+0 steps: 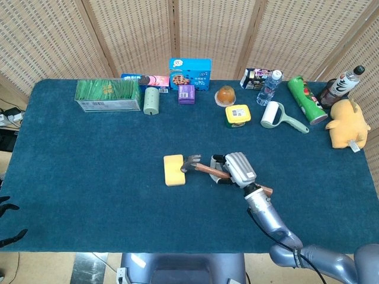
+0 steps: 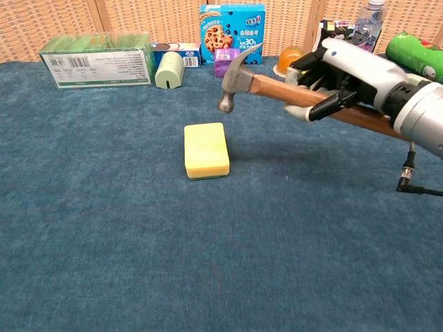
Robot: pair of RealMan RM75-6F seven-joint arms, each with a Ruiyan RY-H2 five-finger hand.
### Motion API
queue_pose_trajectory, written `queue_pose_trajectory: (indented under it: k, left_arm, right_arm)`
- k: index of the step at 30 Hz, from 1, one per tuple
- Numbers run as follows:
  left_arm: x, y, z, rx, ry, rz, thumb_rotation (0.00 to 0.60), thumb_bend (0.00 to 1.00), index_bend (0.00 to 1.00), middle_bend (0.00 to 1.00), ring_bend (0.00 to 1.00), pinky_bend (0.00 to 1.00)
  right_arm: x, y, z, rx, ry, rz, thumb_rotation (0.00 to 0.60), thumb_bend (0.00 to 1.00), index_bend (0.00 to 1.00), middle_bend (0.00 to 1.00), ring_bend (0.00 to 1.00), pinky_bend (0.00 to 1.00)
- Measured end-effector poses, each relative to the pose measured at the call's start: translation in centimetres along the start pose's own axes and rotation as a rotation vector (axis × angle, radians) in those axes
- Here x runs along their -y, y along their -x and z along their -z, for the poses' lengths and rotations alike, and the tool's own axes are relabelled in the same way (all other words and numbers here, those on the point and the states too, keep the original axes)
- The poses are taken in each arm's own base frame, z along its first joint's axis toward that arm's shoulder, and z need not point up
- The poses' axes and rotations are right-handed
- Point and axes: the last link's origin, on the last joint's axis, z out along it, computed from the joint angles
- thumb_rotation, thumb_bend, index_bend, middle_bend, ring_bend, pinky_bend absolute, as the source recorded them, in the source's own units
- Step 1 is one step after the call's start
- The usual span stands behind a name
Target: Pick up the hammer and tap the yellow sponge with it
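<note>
The yellow sponge (image 1: pixel 174 170) (image 2: pixel 206 149) lies flat on the blue cloth near the table's middle. My right hand (image 1: pixel 234 168) (image 2: pixel 339 76) grips the wooden handle of the hammer (image 1: pixel 203 168) (image 2: pixel 277 87) and holds it in the air. The steel head (image 2: pixel 234 76) hangs above and just right of the sponge's far right corner, clear of it. In the head view the head (image 1: pixel 190 163) overlaps the sponge's right edge. My left hand's fingers show at the left edge of the head view.
Along the far edge stand a green box (image 1: pixel 108 95), a pale green roll (image 1: pixel 151 100), a cookie box (image 1: pixel 190 73), a purple tub (image 1: pixel 186 93), a yellow-lidded jar (image 1: pixel 237 115), a water bottle (image 1: pixel 268 87), a lint roller (image 1: pixel 276 116), a green can (image 1: pixel 306 99) and a yellow plush toy (image 1: pixel 347 123).
</note>
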Motion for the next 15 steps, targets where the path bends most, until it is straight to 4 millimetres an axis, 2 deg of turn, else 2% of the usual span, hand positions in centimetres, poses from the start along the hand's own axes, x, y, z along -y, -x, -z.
queue_pose_trajectory:
  k: [15]
  left_arm:
    - [0.4,0.2,0.2,0.003,-0.005,0.01,0.6,0.14,0.37,0.19,0.08,0.08]
  right_arm:
    - [2.4,2.0,-1.6,0.019,-0.078,0.162,0.6,0.44,0.89,1.0,1.0,1.0]
